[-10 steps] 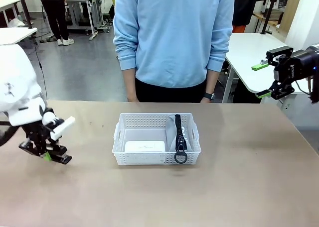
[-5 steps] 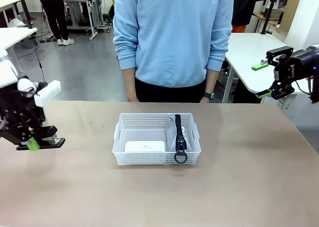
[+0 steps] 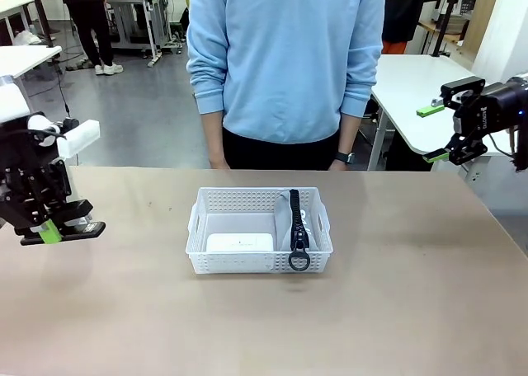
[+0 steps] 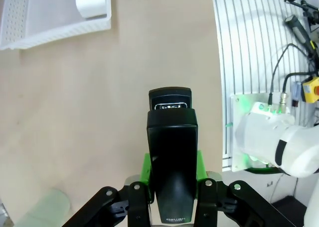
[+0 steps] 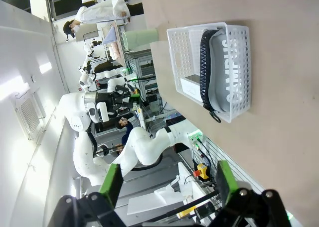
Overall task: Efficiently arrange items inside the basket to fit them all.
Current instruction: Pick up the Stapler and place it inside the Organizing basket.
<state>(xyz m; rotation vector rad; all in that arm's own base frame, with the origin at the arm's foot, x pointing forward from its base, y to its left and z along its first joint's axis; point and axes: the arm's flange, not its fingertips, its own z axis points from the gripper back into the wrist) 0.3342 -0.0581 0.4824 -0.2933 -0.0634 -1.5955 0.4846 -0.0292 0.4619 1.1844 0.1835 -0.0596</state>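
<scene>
Left wrist view: left gripper [image 4: 172,174] clamping black stapler [image 4: 172,137] between green pads, basket [image 4: 50,34] lying well ahead; right gripper [image 3: 431,133] hanging, fingers apart.

Basket [image 4: 30,18] and white box [image 4: 92,0] run off the top edge.

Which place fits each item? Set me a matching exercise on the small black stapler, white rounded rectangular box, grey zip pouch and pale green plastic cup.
1. small black stapler
2. white rounded rectangular box
3. grey zip pouch
4. pale green plastic cup

A. on the table, outside the white lattice plastic basket
B. basket's right half, front view
C. clamped in the left gripper
D. basket's left half, front view

Pairs: 1-C, 2-D, 3-B, 4-A
</scene>
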